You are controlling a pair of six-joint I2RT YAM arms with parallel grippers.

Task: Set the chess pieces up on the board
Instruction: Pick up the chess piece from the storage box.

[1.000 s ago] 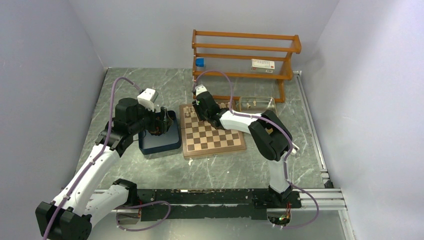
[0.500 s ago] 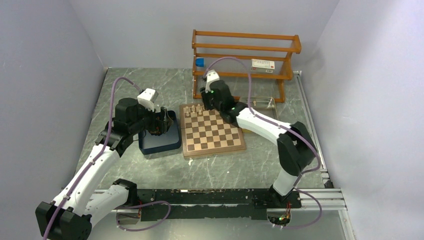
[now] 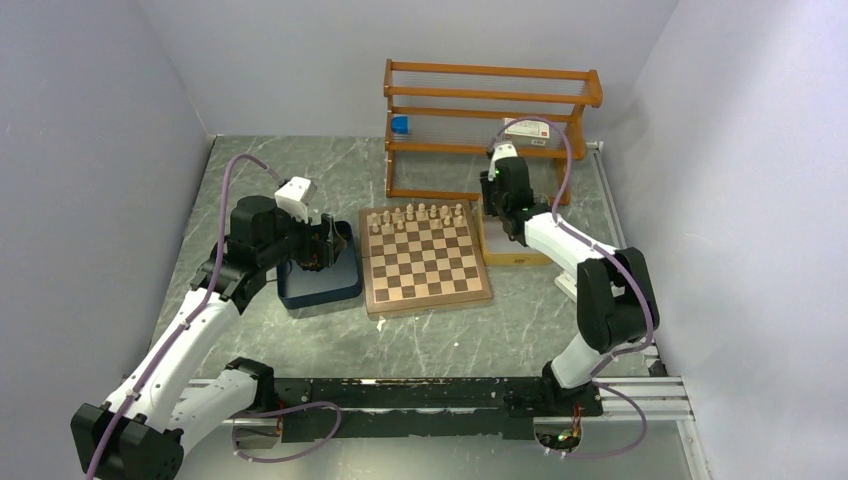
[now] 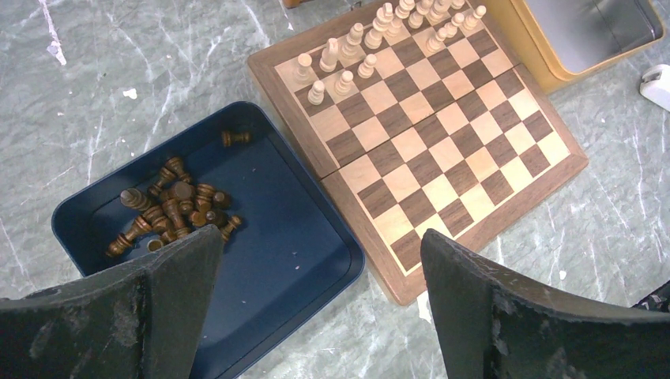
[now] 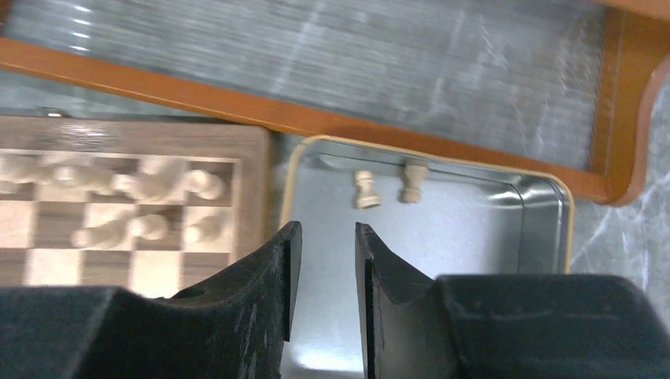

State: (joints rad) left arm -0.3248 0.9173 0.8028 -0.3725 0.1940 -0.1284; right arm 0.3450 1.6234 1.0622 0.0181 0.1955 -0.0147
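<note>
While the left gripper (image 4: pixel 320 237) gapes wide, the right gripper (image 5: pixel 326 233), narrowly parted and empty, hovers just short of two cream wooden chess pieces (image 5: pixel 366 189)

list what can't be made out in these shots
- Left wrist: the left hand covers part of the dark pieces in the blue tray, so no count.
- Right wrist: pale pieces on the board are blurred, kinds unclear.
- Right wrist: the right hand hides the tan tray's near part.

Dark pieces (image 4: pixel 170 213) piled in blue tray (image 4: pixel 292 237); cream pieces (image 4: pixel 357 38) on board (image 4: pixel 442 158).
</note>
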